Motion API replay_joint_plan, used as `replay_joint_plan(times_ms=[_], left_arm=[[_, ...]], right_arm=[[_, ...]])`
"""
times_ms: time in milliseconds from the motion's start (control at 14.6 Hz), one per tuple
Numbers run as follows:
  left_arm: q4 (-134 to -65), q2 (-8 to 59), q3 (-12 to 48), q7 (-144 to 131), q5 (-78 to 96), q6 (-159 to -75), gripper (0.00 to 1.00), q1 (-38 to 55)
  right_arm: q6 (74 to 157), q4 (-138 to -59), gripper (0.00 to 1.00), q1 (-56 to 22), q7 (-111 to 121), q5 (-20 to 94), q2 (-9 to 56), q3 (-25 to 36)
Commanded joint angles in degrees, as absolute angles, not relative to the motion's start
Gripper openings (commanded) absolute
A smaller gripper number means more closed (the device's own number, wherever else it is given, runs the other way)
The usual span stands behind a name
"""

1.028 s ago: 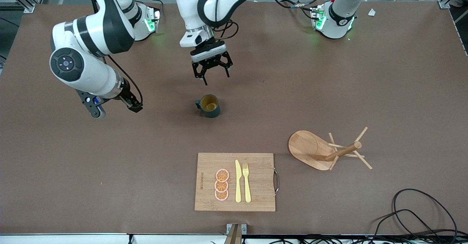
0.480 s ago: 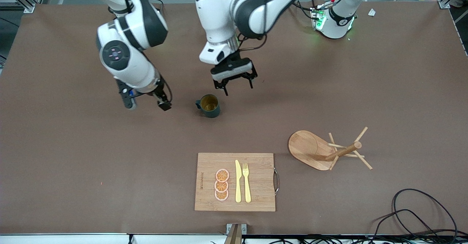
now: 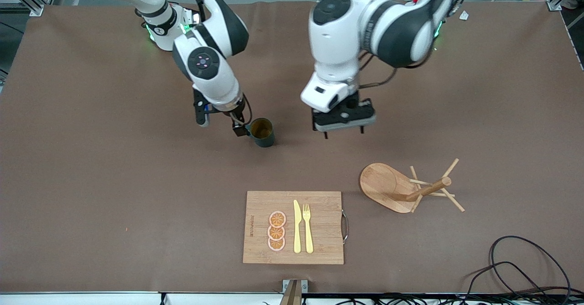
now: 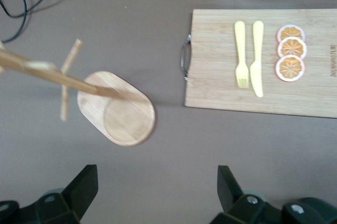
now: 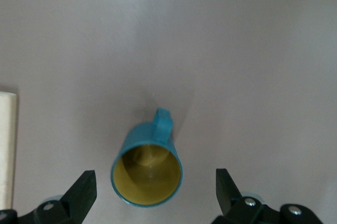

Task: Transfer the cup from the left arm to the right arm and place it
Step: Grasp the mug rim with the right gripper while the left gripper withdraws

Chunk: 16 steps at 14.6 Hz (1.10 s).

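High front camera, two downward wrist cameras

A bamboo cutting board (image 3: 293, 227) lies on the brown tabletop (image 3: 91, 195) close to the front camera's edge, a metal handle (image 3: 345, 226) on its side toward the left arm's end. On it — three orange slices (image 3: 276, 231) in a row, then a yellow knife (image 3: 297, 226) and yellow fork (image 3: 308, 227) side by side. Nearby, toward the left arm's end, a wooden peg rack (image 3: 410, 187) stands on its oval base. Black cables (image 3: 524, 268) coil at the tabletop's corner — the one nearest the camera.
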<state>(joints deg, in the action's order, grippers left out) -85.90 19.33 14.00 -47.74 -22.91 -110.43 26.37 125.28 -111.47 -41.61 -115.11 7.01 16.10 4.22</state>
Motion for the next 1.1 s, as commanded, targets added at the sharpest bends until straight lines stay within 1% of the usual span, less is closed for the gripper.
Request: replay_joint_plan(times_ms=[0,274,685,754,822,891,960,1028], left_arm=[[-83.95,17.67,14.5,-36.87,-18.65,-107.77,1.0,20.94],[-79.19,17.75,14.33,-27.0,-13.36,-102.32,1.0,13.64],[-78.31,16.44,14.24,-23.74,-10.47,-95.63,1.0,8.19],[-77.96,16.35,14.41,-21.82,-8.54,-94.93,1.0,6.17],[-77.7,15.22,13.89,-19.53,-6.35,-93.88,1.0,4.93],[-77.78,13.99,13.54,-17.68,-5.2,-93.61,1.0,4.05],[-77.96,12.84,13.1,-16.01,-4.92,-93.43,1.0,3.35],[-78.22,11.88,12.4,-14.43,-4.92,-92.47,1.0,3.17]], right_arm=[[127.0,-111.88,1.0,-44.02,-119.17,8.0,18.1,4.83],[129.73,-111.88,1.0,-46.05,-123.4,7.65,21.61,4.92],[132.36,-111.89,1.0,-47.02,-125.15,7.65,24.87,4.92],[132.28,-111.88,0.97,-46.93,-125.24,7.56,25.13,4.83],[132.36,-111.88,0.96,-47.19,-125.16,7.56,25.75,4.92],[132.45,-111.71,0.88,-47.55,-125.16,7.47,25.93,4.83],[132.45,-111.45,0.59,-47.46,-124.72,7.47,25.93,4.83],[132.54,-111.36,0.25,-47.29,-124.54,7.47,25.93,4.83]])
